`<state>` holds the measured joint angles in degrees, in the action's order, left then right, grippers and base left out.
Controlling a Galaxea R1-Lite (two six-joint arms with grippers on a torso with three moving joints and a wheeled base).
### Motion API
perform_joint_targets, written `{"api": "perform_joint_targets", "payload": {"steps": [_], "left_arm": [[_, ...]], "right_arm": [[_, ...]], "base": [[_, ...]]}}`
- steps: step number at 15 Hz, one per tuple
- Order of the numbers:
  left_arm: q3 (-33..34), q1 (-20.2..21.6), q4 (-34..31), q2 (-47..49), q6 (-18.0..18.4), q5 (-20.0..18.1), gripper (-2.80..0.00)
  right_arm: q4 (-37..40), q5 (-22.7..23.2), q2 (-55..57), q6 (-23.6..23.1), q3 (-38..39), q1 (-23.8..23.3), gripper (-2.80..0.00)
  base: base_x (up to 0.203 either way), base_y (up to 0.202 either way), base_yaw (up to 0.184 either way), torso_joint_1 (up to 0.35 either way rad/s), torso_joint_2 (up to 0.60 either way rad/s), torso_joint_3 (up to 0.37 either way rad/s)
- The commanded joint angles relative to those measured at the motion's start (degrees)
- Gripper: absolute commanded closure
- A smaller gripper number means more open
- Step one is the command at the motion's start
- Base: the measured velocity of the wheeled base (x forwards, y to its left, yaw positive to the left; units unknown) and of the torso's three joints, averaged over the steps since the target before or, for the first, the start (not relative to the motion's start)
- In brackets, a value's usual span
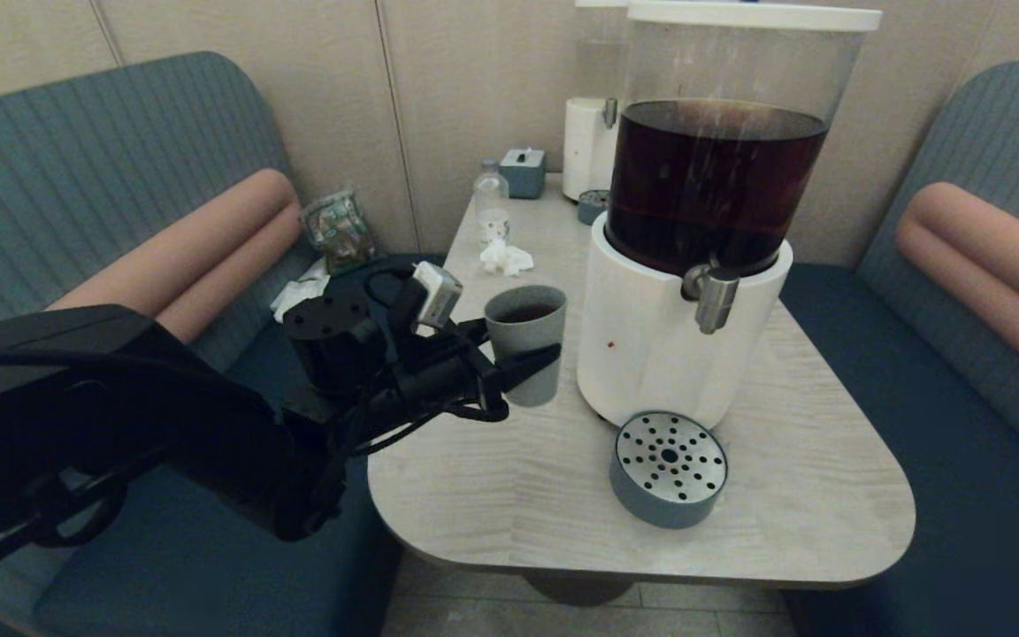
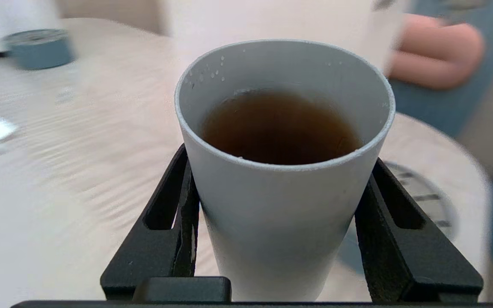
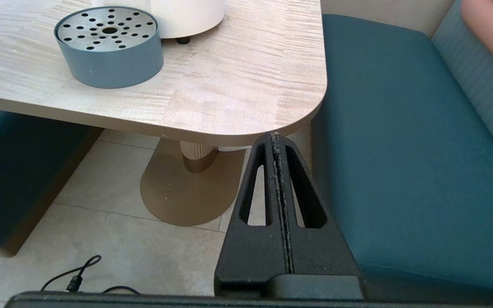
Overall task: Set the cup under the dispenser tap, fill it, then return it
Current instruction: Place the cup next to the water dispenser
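The grey-green cup (image 1: 527, 341) holds dark brown liquid and sits at the table's left side, left of the dispenser's white base (image 1: 642, 345). My left gripper (image 1: 523, 372) is shut on the cup, with one black finger on each side of its wall. In the left wrist view the cup (image 2: 280, 222) fills the space between the fingers (image 2: 173, 222) of the left gripper (image 2: 278, 158). The steel dispenser tap (image 1: 716, 299) hangs to the right of the cup, not above it. My right gripper (image 3: 275, 137) is shut and empty, parked low by the table's near right corner.
The round blue-grey tray (image 1: 669, 467) with a perforated metal top stands in front of the dispenser. At the back are a paler dispenser (image 1: 593, 133), a second small tray (image 1: 592, 205), a bottle (image 1: 491, 199), a tissue box (image 1: 524, 171) and a crumpled tissue (image 1: 505, 257). Benches flank the table.
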<state>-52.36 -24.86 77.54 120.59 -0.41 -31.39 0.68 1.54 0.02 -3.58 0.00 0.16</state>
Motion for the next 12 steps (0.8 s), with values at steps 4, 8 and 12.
{"api": "perform_joint_targets", "payload": {"steps": [4,8,12], "left_arm": [[-1.8,5.3,0.7,3.5,0.1,-0.4,0.00],[-5.4,9.0,0.9,7.7,0.0,-0.4,0.00],[-10.0,11.7,1.0,12.7,0.1,-0.4,0.00]], "right_arm": [[0.0,0.0,-0.1,0.0,0.0,0.0,0.00],[0.0,0.0,-0.1,0.0,0.0,0.0,0.00],[0.0,0.0,-0.1,0.0,0.0,0.0,0.00]], "base": [[0.000,0.000,0.000,0.000,0.00,0.000],[0.000,0.000,0.000,0.000,0.00,0.000],[0.000,0.000,0.000,0.000,0.00,0.000]]}}
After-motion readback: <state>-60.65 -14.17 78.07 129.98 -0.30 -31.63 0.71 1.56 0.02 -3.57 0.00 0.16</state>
